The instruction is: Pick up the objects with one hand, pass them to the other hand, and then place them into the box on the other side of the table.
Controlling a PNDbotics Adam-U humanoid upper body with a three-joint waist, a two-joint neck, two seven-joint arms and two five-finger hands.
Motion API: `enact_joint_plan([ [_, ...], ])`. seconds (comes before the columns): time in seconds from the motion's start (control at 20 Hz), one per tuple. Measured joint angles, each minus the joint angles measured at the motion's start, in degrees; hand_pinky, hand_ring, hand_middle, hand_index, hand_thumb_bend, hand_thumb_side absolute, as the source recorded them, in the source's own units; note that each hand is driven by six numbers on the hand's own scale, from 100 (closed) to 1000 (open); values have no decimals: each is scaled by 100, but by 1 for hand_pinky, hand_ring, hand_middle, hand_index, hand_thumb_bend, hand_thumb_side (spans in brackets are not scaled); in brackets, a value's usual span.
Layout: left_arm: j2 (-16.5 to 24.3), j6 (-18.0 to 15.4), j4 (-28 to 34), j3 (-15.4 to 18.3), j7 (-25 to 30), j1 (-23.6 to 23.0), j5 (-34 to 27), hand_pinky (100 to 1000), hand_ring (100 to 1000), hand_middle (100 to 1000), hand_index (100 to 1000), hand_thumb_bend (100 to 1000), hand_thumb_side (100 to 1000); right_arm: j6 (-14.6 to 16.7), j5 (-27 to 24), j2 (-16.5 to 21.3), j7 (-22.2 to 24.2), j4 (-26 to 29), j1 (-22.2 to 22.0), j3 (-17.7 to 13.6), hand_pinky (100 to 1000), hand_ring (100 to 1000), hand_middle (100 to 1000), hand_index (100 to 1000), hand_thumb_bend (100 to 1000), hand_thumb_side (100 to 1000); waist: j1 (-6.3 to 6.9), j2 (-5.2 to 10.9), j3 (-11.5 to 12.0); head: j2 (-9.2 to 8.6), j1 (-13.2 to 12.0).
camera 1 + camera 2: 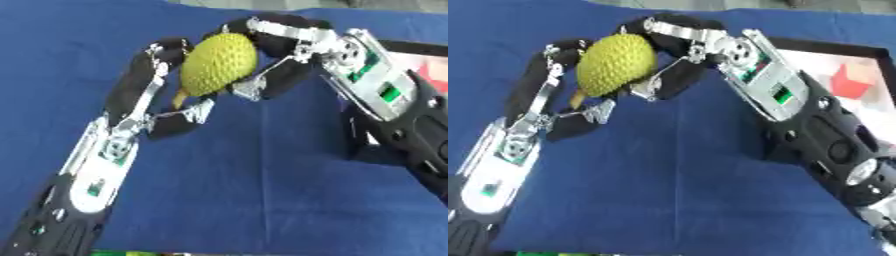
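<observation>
Yellow-green fruit [219, 64], oval, bumpy dotted skin like a toy durian, short darker stem at its lower left end, sits upper centre of frame, raised above the cloth between both hands. Left hand [144, 95] comes up from lower left, black padded fingers with silver links curled round the fruit's left side and underside. Right hand [284, 55] enters from the right, black fingers wrapped over the fruit's top and right side; both are holding it. Silver forearm plates with green board bits showing, black shells lower down. Table [262, 190] covered in plain blue cloth, slightly wrinkled. Box [859, 52] at right edge, dark rim, pale inside, red block [850, 80] in it.
</observation>
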State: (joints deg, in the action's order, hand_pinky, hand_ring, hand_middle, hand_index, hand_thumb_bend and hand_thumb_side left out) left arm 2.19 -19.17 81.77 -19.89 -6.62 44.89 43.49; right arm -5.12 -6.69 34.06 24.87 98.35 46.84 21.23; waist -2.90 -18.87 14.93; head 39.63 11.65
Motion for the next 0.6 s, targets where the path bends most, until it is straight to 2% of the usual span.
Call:
enact_joint_plan([
  [0.15, -6, 449, -72, 13, 9, -13, 257, 926, 825, 748, 961, 430, 586, -12, -171, 61, -253, 96, -6, -61, 880, 1000, 565, 571, 100, 100, 13, 0, -14, 0, 0],
  [0.25, -2, 817, -130, 31, -65, -23, 404, 923, 823, 740, 956, 451, 640, -12, -279, 92, -375, 177, -11, -92, 880, 1000, 563, 570, 100, 100, 31, 0, -38, 0, 0],
  [0.4, 44, 1299, -172, 56, -183, -53, 521, 920, 820, 734, 954, 444, 664, -38, -412, 177, -531, 259, -53, -153, 881, 1000, 565, 572, 100, 100, 68, 1, -86, 0, 1],
  [0.6, 204, 1693, -188, 124, -224, -129, 474, 900, 801, 714, 936, 392, 681, -68, -579, 377, -711, 350, -194, -298, 884, 1000, 567, 580, 100, 100, 124, 11, -176, 4, 12],
])
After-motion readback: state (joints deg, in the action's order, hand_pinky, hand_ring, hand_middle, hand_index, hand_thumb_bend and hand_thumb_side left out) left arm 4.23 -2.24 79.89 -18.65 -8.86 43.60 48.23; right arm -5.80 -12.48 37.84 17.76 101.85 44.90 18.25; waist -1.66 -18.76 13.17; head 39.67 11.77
